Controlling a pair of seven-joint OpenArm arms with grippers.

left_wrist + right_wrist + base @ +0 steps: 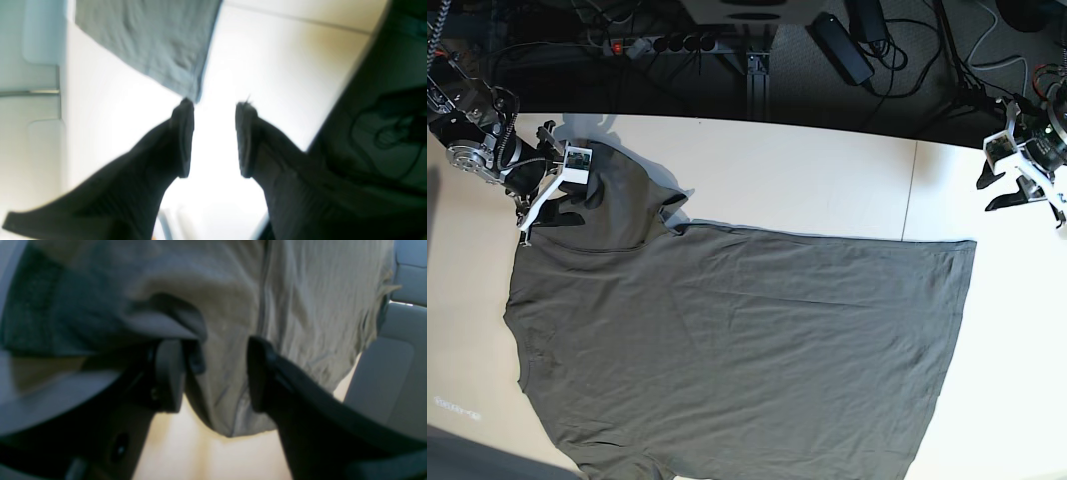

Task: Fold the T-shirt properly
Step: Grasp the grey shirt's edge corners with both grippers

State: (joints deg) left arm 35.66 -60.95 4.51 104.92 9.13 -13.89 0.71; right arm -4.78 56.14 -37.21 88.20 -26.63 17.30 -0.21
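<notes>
Base view: spreading step; both tools gape, left tool [1019, 186] clear of the dark grey-olive cotton T-shirt [747, 350], right tool [552, 190] straddling its sleeve; next, pinch.

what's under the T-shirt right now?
Only the pale table, bare around the T-shirt, which lies spread flat with no bulge showing. Anything thin beneath is covered. At one sleeve, cloth hangs between the right gripper fingers.

Pale cream desk [827, 170] w/ a seam near its right end. Dark grey-olive T-shirt [747, 350] lies spread flat on it, covering most of the top; hem twd right.
</notes>
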